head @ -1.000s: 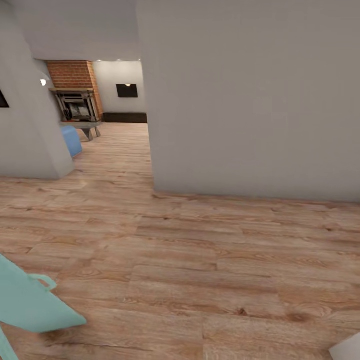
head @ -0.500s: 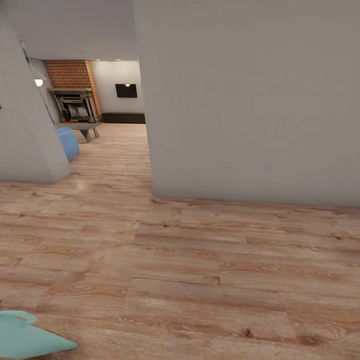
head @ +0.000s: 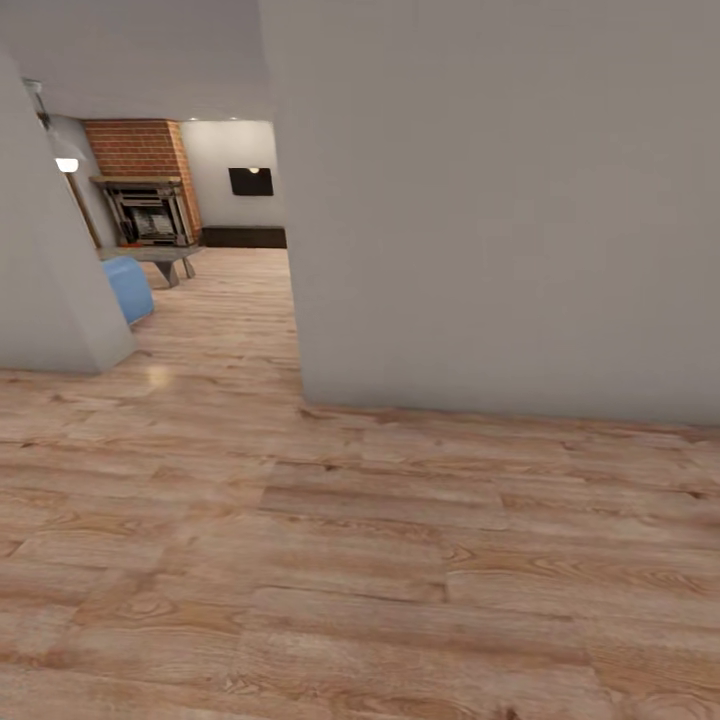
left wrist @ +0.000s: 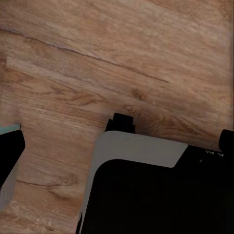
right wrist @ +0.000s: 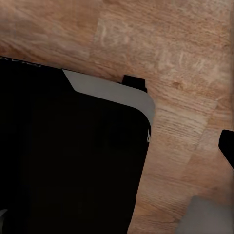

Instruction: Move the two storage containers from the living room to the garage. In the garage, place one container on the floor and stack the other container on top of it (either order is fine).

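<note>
One wide grey wall [head: 500, 200] fills most of what I see from the head camera, its base meeting the light wood plank floor [head: 350, 560] that runs across the whole near part of the view. Past the wall's left end a passage opens into the living room [head: 215, 215]. There I see the red brick chimney [head: 140, 148] with the dark fireplace [head: 148, 212] under it, a long low dark cabinet [head: 245, 236] along the far wall with a dark panel [head: 251, 181] above it, and a blue seat [head: 128, 288] near the fireplace, partly hidden by another grey wall [head: 45, 280] on the left. A small lamp [head: 67, 164] glows beside that wall.

I see neither of the storage containers from here. Both wrist cameras look down at plank floor and the robot's black, grey-edged base [left wrist: 146, 190] [right wrist: 73, 156]. I cannot tell whether the left claw or the right claw is open or closed.
</note>
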Controlling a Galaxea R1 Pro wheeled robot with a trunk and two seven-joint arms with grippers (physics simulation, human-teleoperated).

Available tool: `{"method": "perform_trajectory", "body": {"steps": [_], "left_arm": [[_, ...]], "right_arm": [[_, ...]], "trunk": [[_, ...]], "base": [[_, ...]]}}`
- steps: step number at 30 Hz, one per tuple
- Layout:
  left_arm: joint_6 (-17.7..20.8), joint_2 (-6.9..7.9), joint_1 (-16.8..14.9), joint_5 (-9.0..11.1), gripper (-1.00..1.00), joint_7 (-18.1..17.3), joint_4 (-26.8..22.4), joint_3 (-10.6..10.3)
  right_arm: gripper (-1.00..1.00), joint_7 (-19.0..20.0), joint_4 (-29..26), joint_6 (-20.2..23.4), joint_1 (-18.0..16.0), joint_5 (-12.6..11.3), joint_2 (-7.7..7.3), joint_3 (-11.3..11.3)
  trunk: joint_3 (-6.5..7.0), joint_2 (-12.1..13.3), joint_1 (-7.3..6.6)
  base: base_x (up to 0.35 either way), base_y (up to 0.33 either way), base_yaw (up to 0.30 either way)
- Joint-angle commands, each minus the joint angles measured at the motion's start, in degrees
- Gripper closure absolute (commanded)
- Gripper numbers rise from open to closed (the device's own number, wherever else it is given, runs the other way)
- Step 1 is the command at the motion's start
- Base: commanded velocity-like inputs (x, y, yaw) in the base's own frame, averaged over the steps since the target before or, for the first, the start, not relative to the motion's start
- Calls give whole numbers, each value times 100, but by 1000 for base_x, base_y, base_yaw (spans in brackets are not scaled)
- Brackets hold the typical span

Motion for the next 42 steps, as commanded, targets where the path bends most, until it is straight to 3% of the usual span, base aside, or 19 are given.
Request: {"method": "perform_trajectory", "body": {"steps": [1,10,42], "left_arm": [[19,0,-4,29,-100,9,-2,21],[19,0,-4,26,-100,7,-5,21],[19,0,-3,25,-100,7,-1,21]], "right_arm": [[-100,22,16,-30,-7,-60,3,44],[-100,22,16,-29,-7,-64,6,42],[-100,22,16,-34,-9,-60,3,45]], "trunk": [[-5,-3,3],[-5,-3,3],[-5,-3,3]], "base": [[322,0,0],[322,0,49],[322,0,266]]}}
